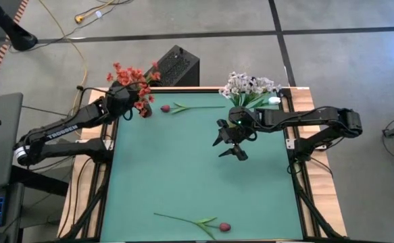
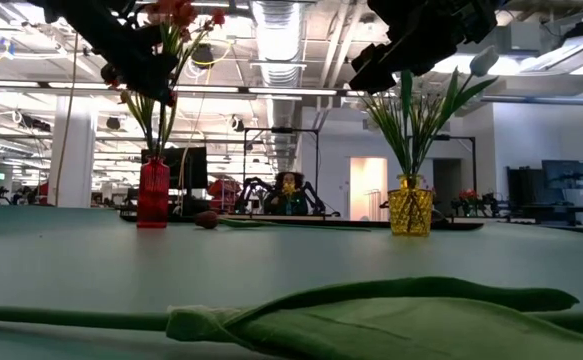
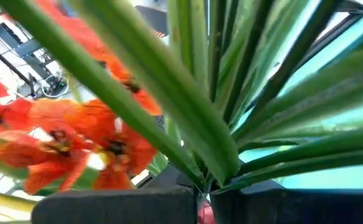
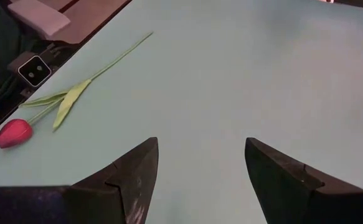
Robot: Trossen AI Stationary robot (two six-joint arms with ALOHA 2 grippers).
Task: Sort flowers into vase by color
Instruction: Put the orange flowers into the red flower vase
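A spray of orange-red flowers [image 1: 137,79] with green stems stands over a red vase [image 2: 153,193] at the table's far left, with my left gripper [image 1: 132,97] shut on it. White flowers [image 1: 249,85] stand in a yellow vase [image 2: 410,210] at the far right. One dark pink bud [image 1: 165,108] lies on the table beside the red vase. Another pink bud [image 1: 224,227] lies at the near edge. My right gripper [image 1: 230,147] hangs open above the table's middle right, with nothing between its fingers. My left gripper pinches the orange-red spray's green stem bunch [image 3: 203,182] between its two fingers, just below where the long leaves fan out. The fingers come slanting down from the table's left. The spray stands upright, and its lower stems [image 2: 152,135] reach down into the red vase's mouth.
A black box [image 1: 176,64] sits just beyond the far edge, behind the red vase. The pink bud at the near edge shows in the right wrist view as well [image 4: 13,132], its stem running along the mat. The green mat [image 1: 183,169] lies bare between the two lying flowers.
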